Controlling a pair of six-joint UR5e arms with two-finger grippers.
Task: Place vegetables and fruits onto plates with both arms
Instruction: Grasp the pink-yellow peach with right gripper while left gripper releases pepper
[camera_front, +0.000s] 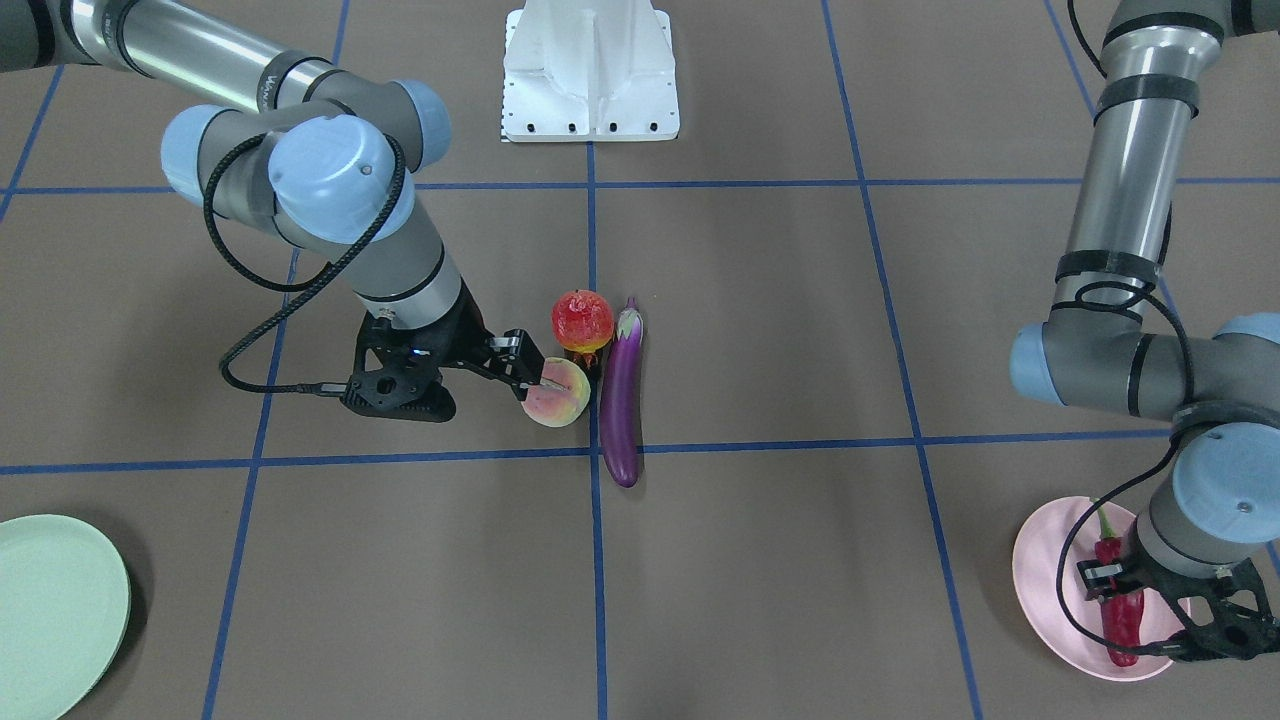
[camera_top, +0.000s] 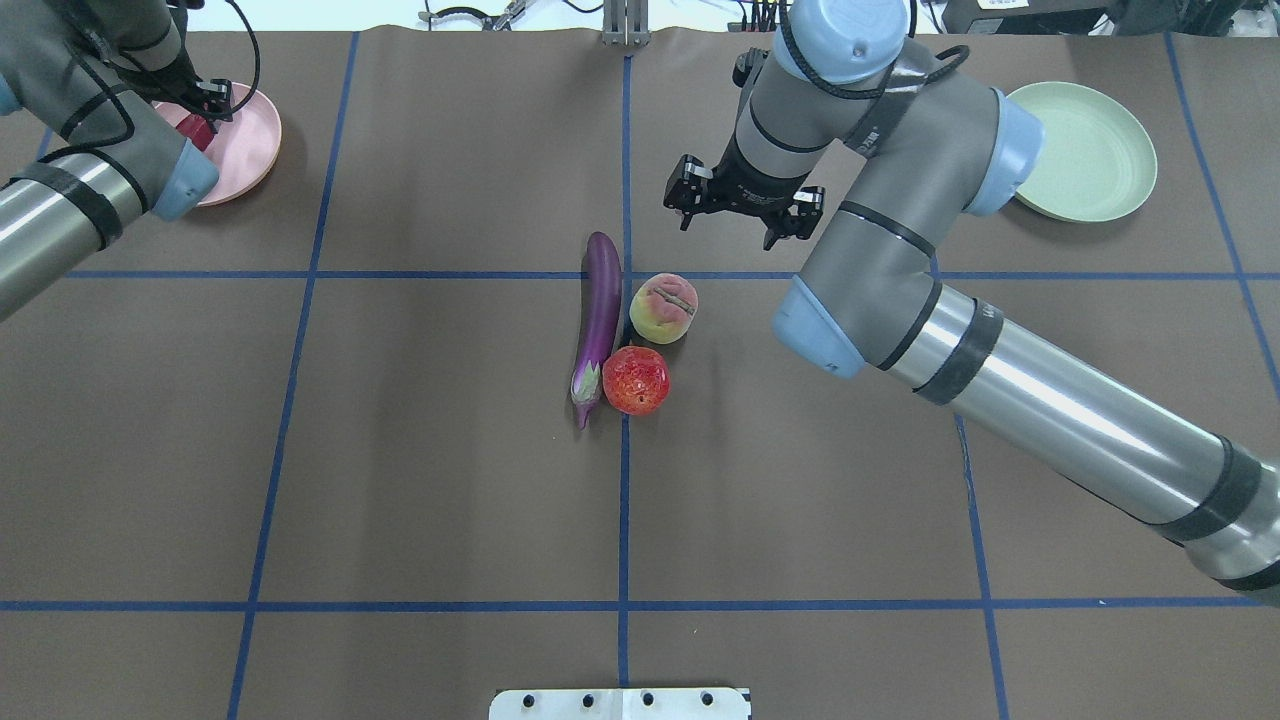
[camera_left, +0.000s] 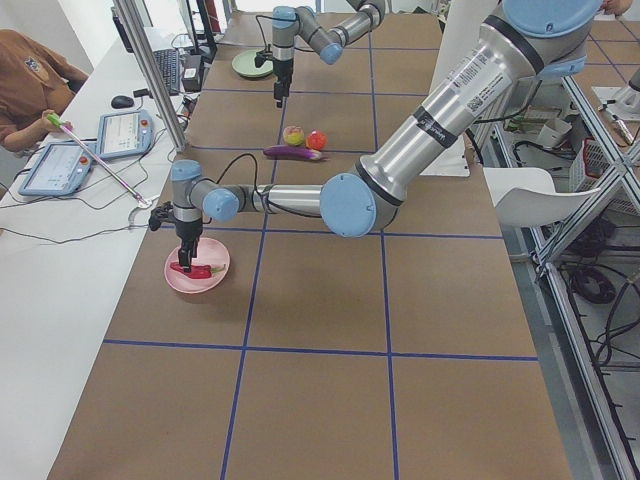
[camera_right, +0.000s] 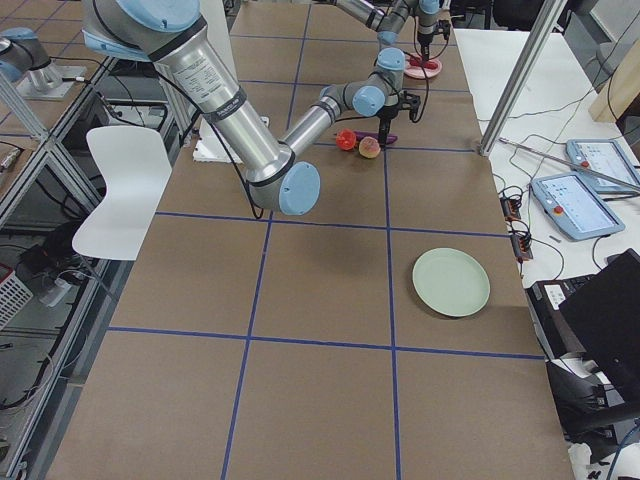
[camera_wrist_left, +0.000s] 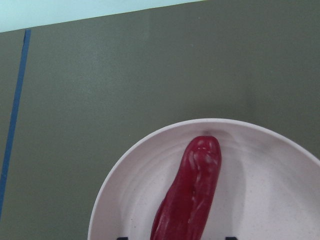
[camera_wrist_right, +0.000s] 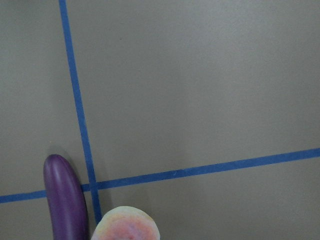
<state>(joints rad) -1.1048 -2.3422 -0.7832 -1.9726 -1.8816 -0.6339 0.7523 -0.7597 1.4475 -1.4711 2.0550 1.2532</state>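
My left gripper (camera_front: 1118, 590) hangs low over the pale pink plate (camera_front: 1040, 580), open, its tips on either side of the red chili pepper (camera_wrist_left: 192, 190), which lies on the plate (camera_wrist_left: 260, 165). My right gripper (camera_front: 525, 368) is open and empty, a little above the pink-yellow peach (camera_front: 558, 398). The peach's top shows at the bottom edge of the right wrist view (camera_wrist_right: 127, 226). The red-orange pomegranate ball (camera_front: 582, 318) sits beside the peach. The long purple eggplant (camera_front: 622, 400) lies along the centre tape line, next to both fruits. The mint green plate (camera_front: 50, 610) is empty.
The white fixed base (camera_front: 590, 70) stands at the robot's edge of the table. Blue tape lines grid the brown table top. The mint plate (camera_top: 1085, 150) is at the far right corner, the pink plate (camera_top: 255, 140) at the far left.
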